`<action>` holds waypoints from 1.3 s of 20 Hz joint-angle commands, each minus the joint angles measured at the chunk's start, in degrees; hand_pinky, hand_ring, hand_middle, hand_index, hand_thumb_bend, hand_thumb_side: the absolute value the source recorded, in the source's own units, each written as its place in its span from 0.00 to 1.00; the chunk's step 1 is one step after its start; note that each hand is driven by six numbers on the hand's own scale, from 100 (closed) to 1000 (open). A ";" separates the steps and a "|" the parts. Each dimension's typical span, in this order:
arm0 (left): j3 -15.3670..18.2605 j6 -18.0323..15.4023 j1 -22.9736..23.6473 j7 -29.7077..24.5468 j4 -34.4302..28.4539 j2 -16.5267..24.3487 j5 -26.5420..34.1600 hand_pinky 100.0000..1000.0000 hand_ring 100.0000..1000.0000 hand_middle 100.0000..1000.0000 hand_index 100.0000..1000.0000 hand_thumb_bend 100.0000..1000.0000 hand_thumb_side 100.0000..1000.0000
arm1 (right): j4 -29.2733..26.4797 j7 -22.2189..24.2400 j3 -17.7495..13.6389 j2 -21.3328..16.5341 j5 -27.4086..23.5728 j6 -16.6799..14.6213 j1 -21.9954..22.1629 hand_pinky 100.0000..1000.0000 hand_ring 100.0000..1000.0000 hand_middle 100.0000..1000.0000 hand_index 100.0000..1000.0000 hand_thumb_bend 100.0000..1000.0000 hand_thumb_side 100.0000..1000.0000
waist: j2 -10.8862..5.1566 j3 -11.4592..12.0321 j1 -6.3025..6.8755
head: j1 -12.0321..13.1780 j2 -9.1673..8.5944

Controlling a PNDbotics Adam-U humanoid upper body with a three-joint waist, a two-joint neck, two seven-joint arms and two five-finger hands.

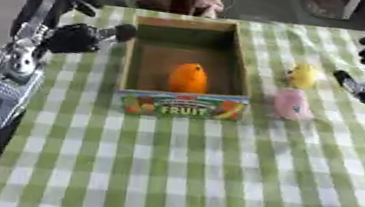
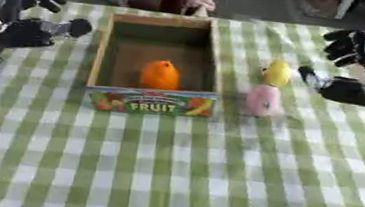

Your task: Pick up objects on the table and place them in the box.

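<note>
The pink toy (image 2: 262,100) is sitting just right of the box (image 1: 180,104), the yellow toy (image 2: 278,72) behind it; 1 orange (image 1: 189,78) is lying inside. Both are looking light and rounded, probably best pinched across the sides. The right hand (image 2: 340,88) is hanging spread nearby; the left hand (image 1: 80,39) is hovering spread beside the box.

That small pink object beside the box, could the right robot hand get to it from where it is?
Probably yes. The right robot hand hovers open just to the right of the small pink object, with only bare checked tablecloth between them. The yellow object stands just behind it, so a careless reach might knock that.
</note>
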 commanded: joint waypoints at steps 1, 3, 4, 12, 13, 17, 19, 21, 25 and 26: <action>1.33 0.07 0.16 0.96 -1.63 0.57 1.29 0.58 0.58 0.62 0.69 0.86 0.30 | 4.23 0.99 0.19 -0.35 2.40 -0.57 -1.94 0.60 0.61 0.56 0.74 0.37 0.00 | -0.68 0.27 0.05 | -0.30 -0.56; 1.58 0.03 0.69 1.25 -1.67 0.22 1.78 0.58 0.58 0.61 0.69 0.86 0.30 | 6.76 1.04 0.33 0.64 3.59 -0.97 -2.59 0.60 0.61 0.56 0.74 0.37 0.00 | -0.61 0.49 0.14 | -0.39 -0.53; 1.67 0.00 0.89 1.33 -1.67 0.08 1.95 0.57 0.58 0.61 0.69 0.86 0.29 | 7.94 1.07 0.40 1.14 4.25 -1.16 -2.95 0.60 0.61 0.56 0.74 0.37 0.00 | -0.57 0.57 0.17 | -0.45 -0.51; 1.70 -0.11 1.49 1.17 -1.31 -0.83 2.65 0.57 0.58 0.61 0.69 0.86 0.29 | 14.54 1.04 0.61 4.71 8.23 -2.35 -4.93 0.60 0.61 0.56 0.74 0.37 0.00 | -0.38 0.82 0.52 | -0.78 -0.53; 1.69 -0.11 1.52 1.11 -1.27 -0.88 2.67 0.57 0.58 0.61 0.69 0.86 0.28 | 15.04 1.11 0.66 5.05 8.53 -2.48 -5.02 0.60 0.61 0.56 0.74 0.37 0.00 | -0.36 0.82 0.56 | -0.81 -0.53; 1.68 -0.07 1.58 1.01 -1.15 -1.09 2.72 0.57 0.58 0.61 0.69 0.85 0.28 | 16.74 1.11 0.60 6.32 9.34 -2.81 -5.53 0.60 0.61 0.56 0.74 0.37 0.00 | -0.31 0.84 0.72 | -1.01 -0.49; 1.65 -0.07 1.56 0.94 -1.13 -1.19 2.73 0.57 0.58 0.61 0.69 0.85 0.28 | 17.56 1.02 0.54 6.91 9.87 -2.88 -5.86 0.60 0.61 0.56 0.74 0.37 0.00 | -0.31 0.88 0.79 | -1.09 -0.47; 1.65 -0.08 1.57 0.88 -1.13 -1.27 2.74 0.57 0.58 0.61 0.69 0.85 0.28 | 18.09 0.96 0.52 7.34 10.22 -3.06 -6.11 0.60 0.61 0.55 0.74 0.37 0.00 | -0.31 0.92 0.83 | -1.12 -0.45; 1.62 -0.06 1.59 0.79 -1.06 -1.28 2.76 0.57 0.58 0.61 0.69 0.85 0.28 | 18.19 1.11 0.68 7.68 10.58 -3.55 -6.33 0.60 0.61 0.55 0.74 0.37 0.00 | -0.30 0.98 0.86 | -1.20 -0.45; 1.62 -0.07 1.58 0.78 -1.05 -1.28 2.76 0.57 0.58 0.61 0.69 0.85 0.28 | 18.13 1.10 0.70 7.68 10.66 -3.60 -6.34 0.60 0.61 0.55 0.74 0.37 0.00 | -0.29 0.98 0.85 | -1.18 -0.44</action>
